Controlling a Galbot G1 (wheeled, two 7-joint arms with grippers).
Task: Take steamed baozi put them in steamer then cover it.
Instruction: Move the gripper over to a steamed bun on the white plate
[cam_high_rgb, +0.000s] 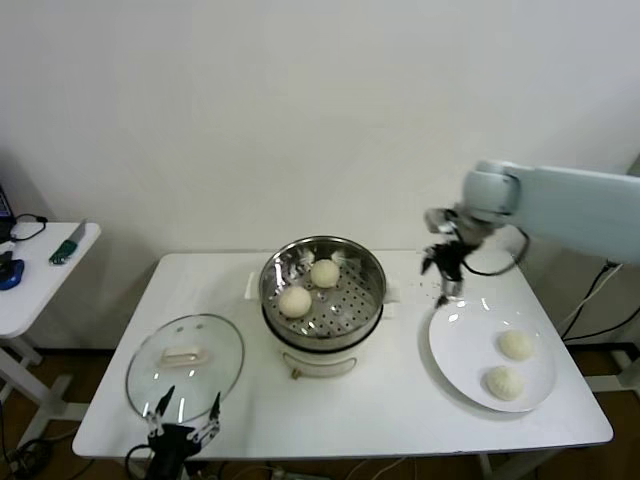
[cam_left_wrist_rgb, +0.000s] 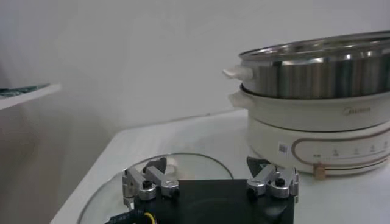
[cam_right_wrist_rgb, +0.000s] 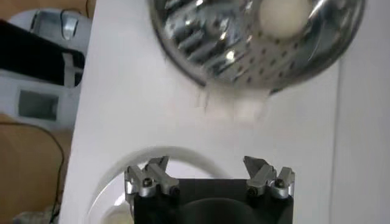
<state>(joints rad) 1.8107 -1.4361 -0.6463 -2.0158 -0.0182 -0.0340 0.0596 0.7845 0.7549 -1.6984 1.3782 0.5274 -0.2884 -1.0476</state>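
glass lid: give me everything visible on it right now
The glass lid is round and clear with a thin metal rim and a cream-white bar handle at its centre. It lies flat, handle up, on the white table near the front-left corner, left of the steamer and apart from it. Nothing grips it: the open left pincer sits over its near edge, with no contact visible.

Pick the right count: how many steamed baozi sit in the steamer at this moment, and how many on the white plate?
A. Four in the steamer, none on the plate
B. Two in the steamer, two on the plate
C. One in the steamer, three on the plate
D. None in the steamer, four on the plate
B. The head view shows two steamed baozi in the steamer and two more on the white plate.
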